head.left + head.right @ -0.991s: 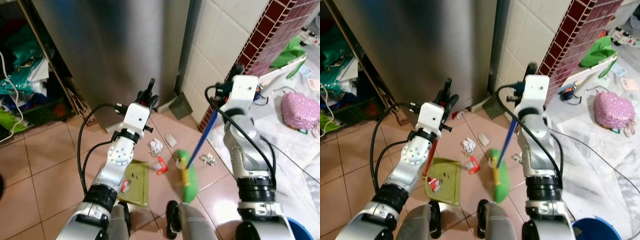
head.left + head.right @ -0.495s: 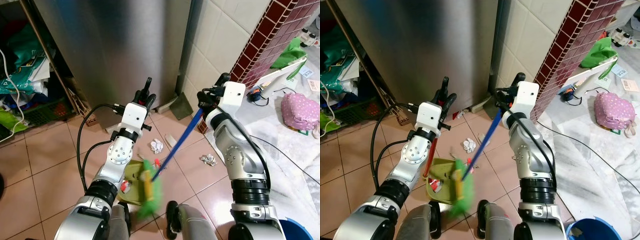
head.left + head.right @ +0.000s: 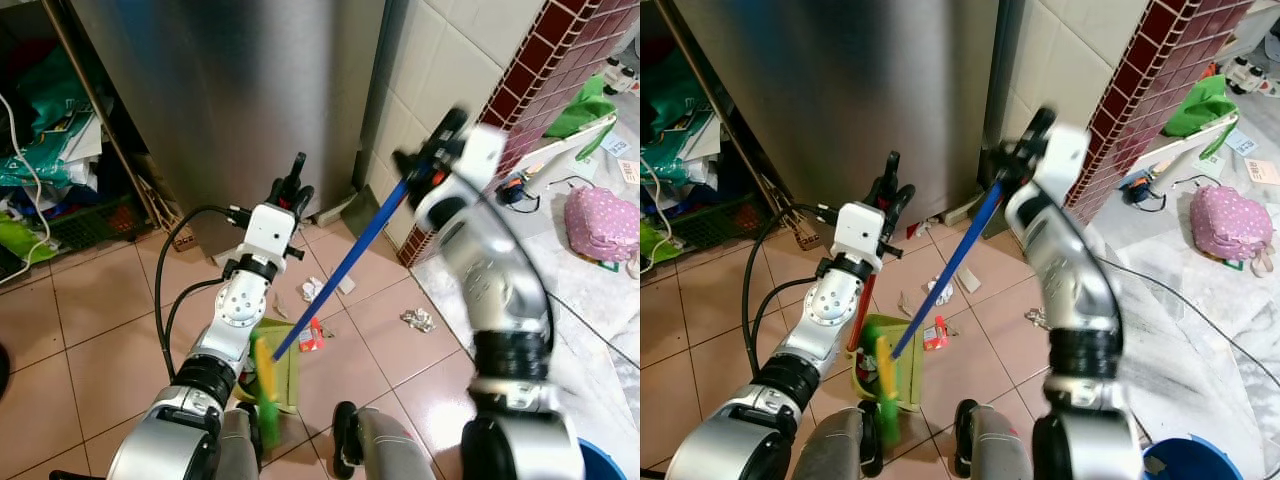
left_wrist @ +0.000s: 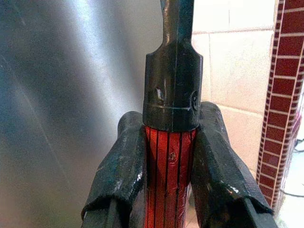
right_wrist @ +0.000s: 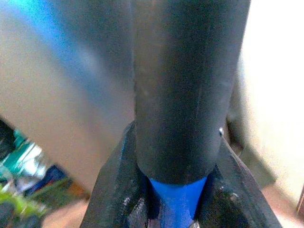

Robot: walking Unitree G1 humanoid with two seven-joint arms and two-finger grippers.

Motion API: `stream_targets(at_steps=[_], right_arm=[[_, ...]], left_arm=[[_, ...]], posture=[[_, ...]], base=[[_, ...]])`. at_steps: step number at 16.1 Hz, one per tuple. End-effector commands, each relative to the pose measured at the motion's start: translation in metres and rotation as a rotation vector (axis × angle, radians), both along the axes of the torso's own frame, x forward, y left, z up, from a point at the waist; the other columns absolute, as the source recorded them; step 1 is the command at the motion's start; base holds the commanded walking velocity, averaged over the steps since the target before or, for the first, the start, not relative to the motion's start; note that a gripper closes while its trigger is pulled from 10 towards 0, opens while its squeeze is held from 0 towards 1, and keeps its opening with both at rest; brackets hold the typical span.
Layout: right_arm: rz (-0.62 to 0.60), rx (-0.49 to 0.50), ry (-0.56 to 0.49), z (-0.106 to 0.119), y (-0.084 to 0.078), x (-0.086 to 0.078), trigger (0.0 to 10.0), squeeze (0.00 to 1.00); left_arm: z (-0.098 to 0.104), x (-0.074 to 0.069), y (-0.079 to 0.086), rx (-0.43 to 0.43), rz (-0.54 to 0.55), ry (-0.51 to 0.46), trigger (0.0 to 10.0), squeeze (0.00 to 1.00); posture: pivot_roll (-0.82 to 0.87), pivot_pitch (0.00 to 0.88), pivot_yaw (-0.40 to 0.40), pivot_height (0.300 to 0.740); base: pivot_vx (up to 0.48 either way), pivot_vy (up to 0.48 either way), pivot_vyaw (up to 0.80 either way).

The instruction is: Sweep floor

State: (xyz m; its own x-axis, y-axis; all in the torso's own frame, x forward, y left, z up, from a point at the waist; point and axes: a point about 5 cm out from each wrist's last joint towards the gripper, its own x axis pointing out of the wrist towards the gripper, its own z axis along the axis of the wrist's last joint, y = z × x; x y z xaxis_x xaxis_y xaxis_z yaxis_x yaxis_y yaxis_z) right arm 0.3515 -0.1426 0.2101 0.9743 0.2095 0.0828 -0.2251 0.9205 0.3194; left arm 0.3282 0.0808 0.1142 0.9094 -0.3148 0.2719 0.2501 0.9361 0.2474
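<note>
Broom head (image 3: 264, 385) has swung across the floor since 1 s ago: it was out on the right arm's side of the dustpan (image 3: 283, 362), and is now right over or at the pan's near edge, blurred. The red wrapper (image 3: 311, 336) moved with it, now just beside the pan's far-right corner. White crumpled paper (image 3: 311, 290) sits a bit beyond the pan, toward the steel fridge (image 3: 240, 90). The crumpled scrap (image 3: 416, 319) well to the right of the pan has not budged, so that stroke missed it.

Judgement: one stroke nearly done, red piece close to going in, at least two bits left on the tiles.

Right end effector (image 3: 425, 165) is clamped on the top of the blue broom handle (image 3: 340, 270), raised and tilted toward the fridge; the wrist view shows the fingers (image 5: 116, 190) tight on either side of the black grip cap. Left end effector (image 3: 291, 188) is clamped on the red dustpan handle (image 4: 169, 180), fingers (image 4: 121, 175) pressed on both sides, pan resting on the floor below it.

Hard to read:
- right arm and broom head motion-blurred, bristle contact with the floor unclear
- whether anything is inside the pan: left arm and broom head cover most of it
- small scraps near the white paper too small to identify
</note>
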Motion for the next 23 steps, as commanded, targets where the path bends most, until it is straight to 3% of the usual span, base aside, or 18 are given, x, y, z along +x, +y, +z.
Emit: stream_targets(at_steps=[1,4,9,15,19,23], right_arm=[[-0.060,0.000,-0.117,0.025,-0.012,0.002,10.0,0.00],[-0.161,-0.071,-0.195,0.040,-0.027,0.008,10.0,0.00],[-0.270,-0.214,-0.306,0.052,-0.036,0.009,10.0,0.00],[-0.383,-0.235,-0.268,0.035,-0.047,0.009,10.0,0.00],[-0.364,-0.246,-0.220,0.016,-0.034,0.009,10.0,0.00],[-0.368,-0.254,-0.193,0.006,-0.034,0.008,10.0,0.00]], left_arm=[[0.007,-0.004,-0.007,-0.026,-0.015,-0.029,10.0,0.00],[0.020,-0.010,-0.007,-0.021,-0.027,-0.102,10.0,0.00],[0.042,-0.028,-0.002,0.005,0.022,-0.214,10.0,0.00],[0.046,-0.049,-0.001,-0.052,-0.005,-0.125,10.0,0.00],[0.053,-0.051,0.000,-0.085,-0.052,-0.074,10.0,0.00],[0.060,-0.050,0.000,-0.092,-0.068,-0.057,10.0,0.00]], posture=[[-0.11,0.171,-0.016,0.740],[-0.08,0.171,-0.017,0.740],[-0.06,0.173,-0.017,0.740],[-0.05,0.166,-0.017,0.740],[-0.04,0.171,-0.012,0.740],[-0.04,0.173,-0.008,0.740]], base=[[0.000,0.000,0.00],[0.000,0.000,0.00],[0.000,0.000,0.00],[0.000,0.000,0.00],[0.000,0.000,0.00],[-0.262,0.000,-0.80]])
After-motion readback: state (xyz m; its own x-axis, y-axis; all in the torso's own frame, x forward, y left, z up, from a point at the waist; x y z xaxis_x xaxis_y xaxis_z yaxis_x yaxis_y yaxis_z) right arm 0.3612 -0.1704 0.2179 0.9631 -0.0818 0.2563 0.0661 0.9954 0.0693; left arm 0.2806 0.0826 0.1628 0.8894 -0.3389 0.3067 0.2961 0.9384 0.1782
